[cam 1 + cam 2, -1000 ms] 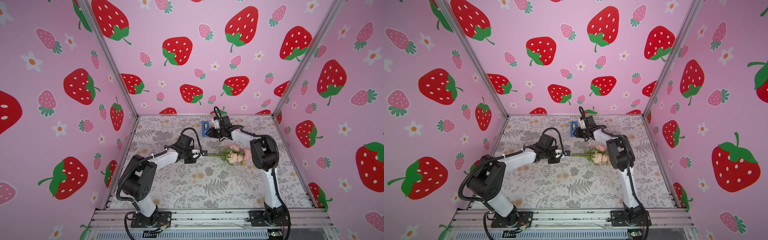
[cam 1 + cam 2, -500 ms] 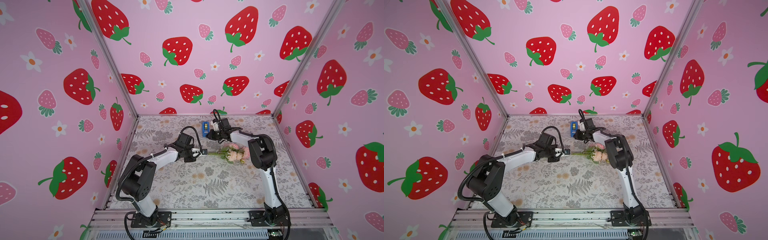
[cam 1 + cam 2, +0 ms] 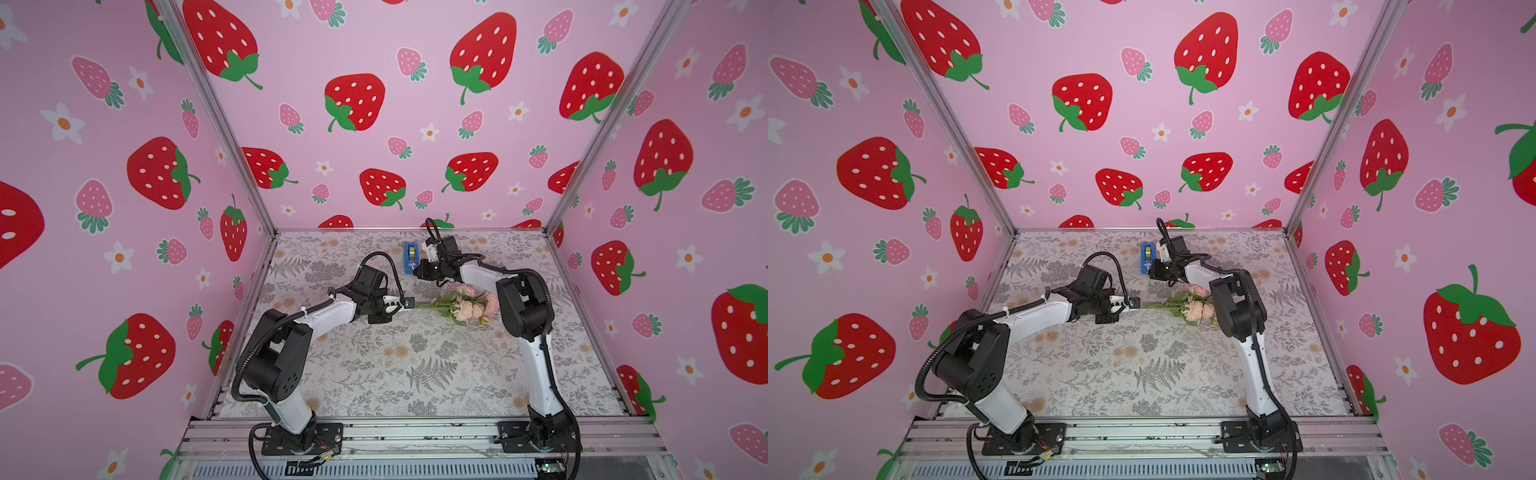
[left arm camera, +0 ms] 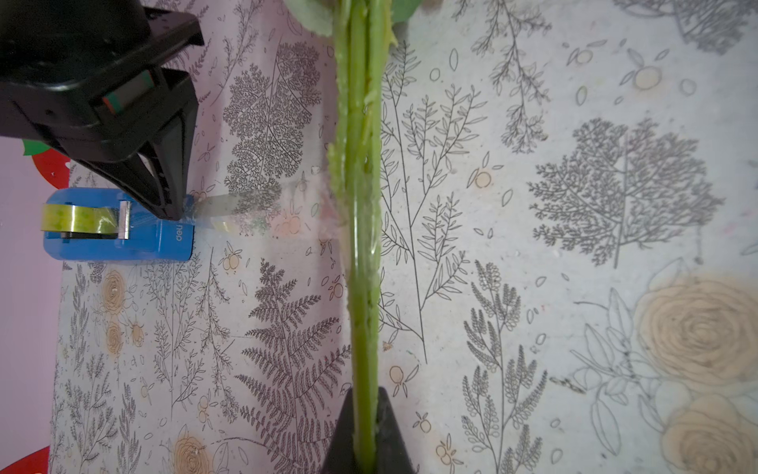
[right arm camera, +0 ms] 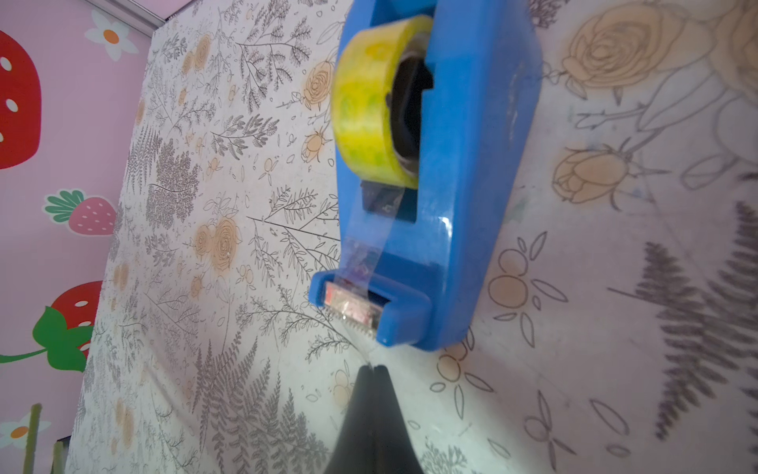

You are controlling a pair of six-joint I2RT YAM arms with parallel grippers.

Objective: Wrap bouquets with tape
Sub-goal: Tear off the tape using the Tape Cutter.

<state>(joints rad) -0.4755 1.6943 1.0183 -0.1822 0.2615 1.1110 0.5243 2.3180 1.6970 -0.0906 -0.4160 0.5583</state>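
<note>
Gripping the bouquet stems in my left fingers, blooms on the table to the right; my right fingers pinch the tape end at the far dispenser.

Bright, even light; wide-angle edge distortion.

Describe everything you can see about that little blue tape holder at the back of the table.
The dispenser is small, blue, glossy plastic, sitting on the flowery table near the back wall. It cradles a yellowish roll of clear tape, whose strip runs to a toothed cutter. Just past that, the right gripper, shut, seems to pinch the tape's free end.
</note>
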